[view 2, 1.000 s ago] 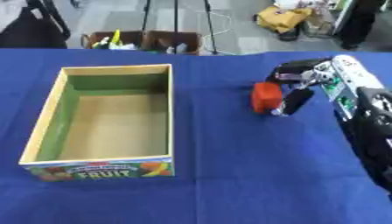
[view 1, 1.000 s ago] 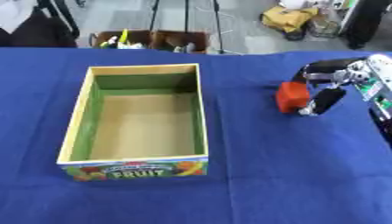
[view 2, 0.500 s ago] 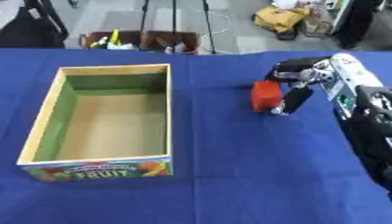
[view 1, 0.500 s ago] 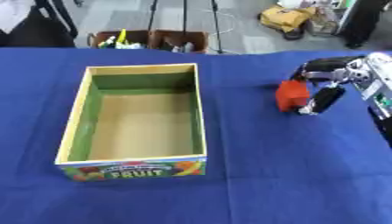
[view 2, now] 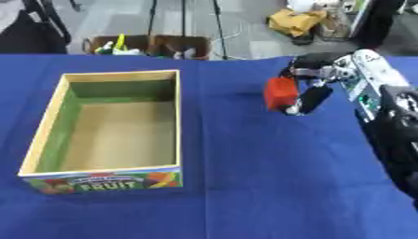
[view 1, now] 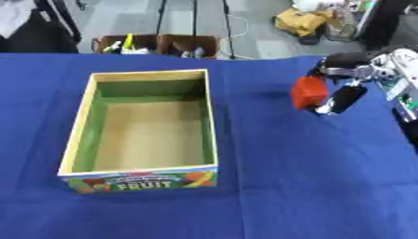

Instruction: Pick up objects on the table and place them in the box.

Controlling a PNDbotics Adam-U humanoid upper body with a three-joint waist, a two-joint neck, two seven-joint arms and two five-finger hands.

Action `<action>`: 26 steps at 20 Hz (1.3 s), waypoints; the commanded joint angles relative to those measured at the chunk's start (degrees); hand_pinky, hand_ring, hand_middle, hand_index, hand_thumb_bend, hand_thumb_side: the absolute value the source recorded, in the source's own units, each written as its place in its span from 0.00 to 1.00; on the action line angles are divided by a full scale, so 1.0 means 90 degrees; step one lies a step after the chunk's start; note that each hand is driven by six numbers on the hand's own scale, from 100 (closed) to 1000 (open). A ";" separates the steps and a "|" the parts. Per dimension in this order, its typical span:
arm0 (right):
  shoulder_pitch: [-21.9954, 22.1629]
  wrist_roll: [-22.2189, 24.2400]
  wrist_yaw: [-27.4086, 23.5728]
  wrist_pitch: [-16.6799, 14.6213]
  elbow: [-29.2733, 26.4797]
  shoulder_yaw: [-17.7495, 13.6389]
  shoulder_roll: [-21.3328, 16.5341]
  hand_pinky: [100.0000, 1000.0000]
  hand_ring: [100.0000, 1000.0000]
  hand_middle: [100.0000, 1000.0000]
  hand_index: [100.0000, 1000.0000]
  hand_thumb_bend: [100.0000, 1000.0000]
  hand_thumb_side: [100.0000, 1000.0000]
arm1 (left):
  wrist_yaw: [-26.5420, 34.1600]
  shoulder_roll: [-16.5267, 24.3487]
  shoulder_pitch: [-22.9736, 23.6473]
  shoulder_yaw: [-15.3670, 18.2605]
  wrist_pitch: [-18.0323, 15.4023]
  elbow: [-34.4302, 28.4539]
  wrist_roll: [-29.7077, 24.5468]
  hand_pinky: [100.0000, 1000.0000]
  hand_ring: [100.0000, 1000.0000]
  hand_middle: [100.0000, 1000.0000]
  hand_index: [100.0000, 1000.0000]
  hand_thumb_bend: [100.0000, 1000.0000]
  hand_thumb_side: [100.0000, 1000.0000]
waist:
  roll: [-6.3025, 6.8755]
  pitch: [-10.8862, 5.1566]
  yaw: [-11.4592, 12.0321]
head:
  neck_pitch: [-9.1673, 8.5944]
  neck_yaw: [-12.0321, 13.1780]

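A small red block (view 1: 309, 92) hangs above the blue table, right of the box, pinched between the fingers and thumb of my right hand (view 1: 345, 81). That arm comes in from the right edge. The open cardboard fruit box (view 1: 147, 133) with green inner walls lies left of centre, and nothing shows inside it. My left hand appears in neither view.
The blue tablecloth (view 1: 310, 177) covers the whole work surface. Beyond the far edge stand cardboard boxes with small items (view 1: 159, 44), tripod legs and a yellow bag (view 1: 303, 19) on the floor.
The right hand with the red block has risen slightly. The box has not moved.
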 commanded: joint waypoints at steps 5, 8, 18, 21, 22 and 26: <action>-0.0216 -0.0297 -0.0353 0.0149 -0.0402 -0.0070 -0.0207 0.47 0.60 0.29 0.32 0.00 0.44 | 0.0011 0.0137 0.0001 0.0010 0.0001 -0.0128 -0.0007 0.19 0.63 0.50 0.42 0.00 0.84 | 0.0018 -0.0264 -0.0035 | 0.0061 -0.0003; -0.0290 -0.0340 -0.0519 0.0254 -0.0615 -0.0041 -0.0180 0.46 0.59 0.28 0.28 0.00 0.37 | 0.0015 0.0142 0.0004 0.0007 0.0003 -0.0128 -0.0006 0.19 0.63 0.50 0.42 0.00 0.84 | 0.0012 -0.0297 -0.0040 | 0.0073 -0.0015; -0.0644 -0.0182 -0.0826 0.0622 -0.1266 0.0171 0.0168 0.45 0.57 0.26 0.20 0.00 0.36 | 0.0029 0.0156 -0.0014 0.0000 0.0000 -0.0128 -0.0006 0.20 0.62 0.50 0.42 0.00 0.84 | -0.0030 -0.0366 0.0042 | 0.0094 -0.0094; -0.0790 -0.0068 -0.0856 0.0711 -0.1396 0.0226 0.0355 0.45 0.57 0.26 0.20 0.00 0.36 | 0.0027 0.0164 -0.0021 -0.0004 0.0000 -0.0128 -0.0010 0.20 0.62 0.50 0.42 0.00 0.84 | -0.0060 -0.0396 0.0077 | 0.0102 -0.0136; -0.0839 -0.0030 -0.0861 0.0738 -0.1421 0.0241 0.0418 0.45 0.57 0.26 0.20 0.00 0.36 | 0.0027 0.0167 -0.0020 -0.0006 0.0000 -0.0128 -0.0012 0.20 0.62 0.50 0.42 0.00 0.84 | -0.0071 -0.0406 0.0090 | 0.0108 -0.0151; -0.1044 0.0123 -0.0871 0.0814 -0.1498 0.0301 0.0708 0.45 0.57 0.26 0.20 0.00 0.35 | 0.0030 0.0181 -0.0029 -0.0006 -0.0001 -0.0128 -0.0011 0.20 0.62 0.50 0.41 0.00 0.84 | -0.0120 -0.0450 0.0177 | 0.0120 -0.0234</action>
